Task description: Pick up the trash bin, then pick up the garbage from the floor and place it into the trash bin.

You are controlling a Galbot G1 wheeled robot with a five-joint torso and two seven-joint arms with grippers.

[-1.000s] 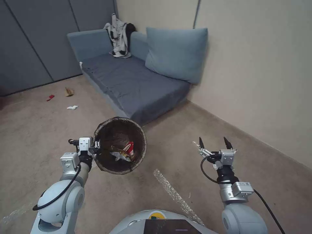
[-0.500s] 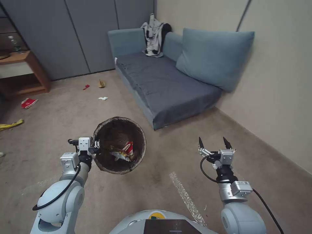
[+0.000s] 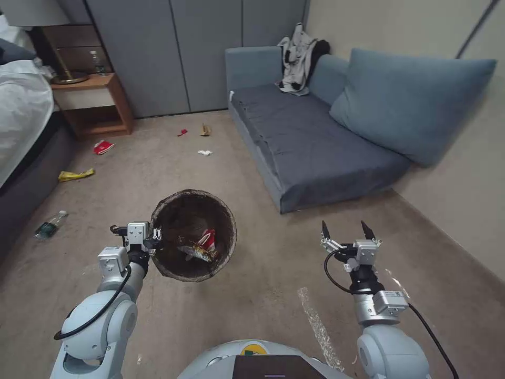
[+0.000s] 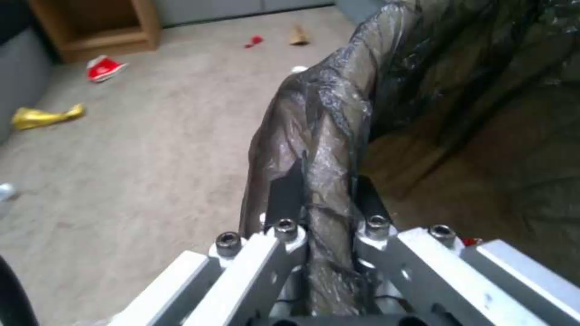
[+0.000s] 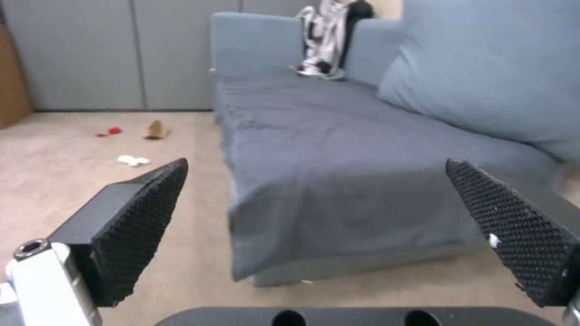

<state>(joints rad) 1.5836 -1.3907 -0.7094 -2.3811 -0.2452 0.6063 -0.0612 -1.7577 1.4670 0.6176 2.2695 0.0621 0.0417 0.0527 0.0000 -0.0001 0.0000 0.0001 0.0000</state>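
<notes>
Setting identified as a home bedroom or bed-sitting room. Beige carpet (image 3: 252,173) is laid throughout. A grey-blue sofa (image 3: 310,142) with a large cushion (image 3: 415,100) is placed against a plain cream wall; a crumpled garment (image 3: 297,58) is draped over its backrest. A bed with white bedding (image 3: 21,110) is seen at the left edge, beside a wooden bedside table (image 3: 97,102). Grey floor-to-ceiling wardrobe doors (image 3: 179,52) line the far wall.

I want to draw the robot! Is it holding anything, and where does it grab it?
The left gripper holds the trash bin by its bag-covered rim. The right gripper is open and holds nothing.
</notes>
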